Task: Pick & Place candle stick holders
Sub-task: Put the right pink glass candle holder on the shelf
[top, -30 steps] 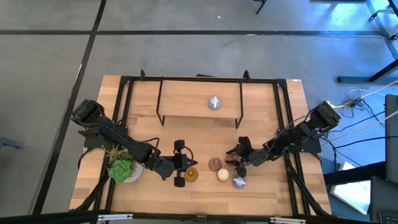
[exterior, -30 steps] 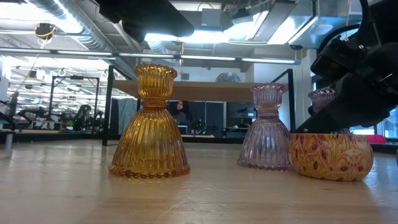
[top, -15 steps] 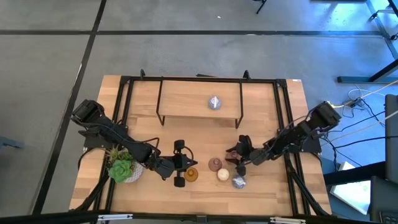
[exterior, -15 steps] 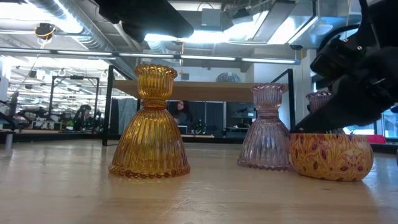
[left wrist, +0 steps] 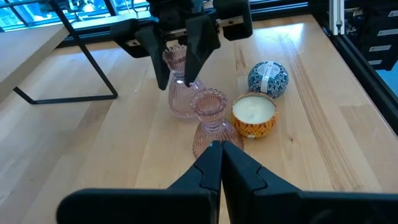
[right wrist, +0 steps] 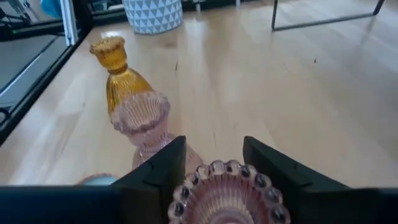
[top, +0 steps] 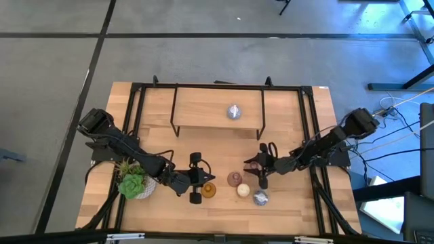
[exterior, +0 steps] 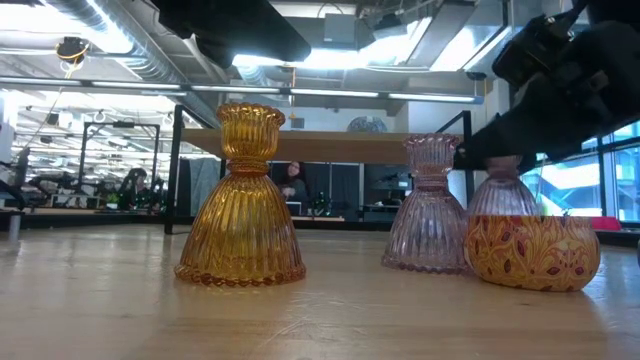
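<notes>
The right gripper (left wrist: pixel 177 70), shifted back from the table's front edge, is pinching the slippery, breakable pink glass holder (left wrist: pixel 181 101) by its neck, while the left gripper (left wrist: pixel 219 163) is idling closed and empty.

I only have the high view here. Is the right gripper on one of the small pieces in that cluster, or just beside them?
Observer: The right gripper sits around the neck of a pink glass holder, which stands upright.
Operator: And the left gripper, is it carrying anything?
Observer: No. The left gripper is shut and empty, pointing at a second pink holder.
Operator: What is the cream disc I see from above?
Observer: White wax inside a squat candle tin with a red and yellow pattern.
</notes>
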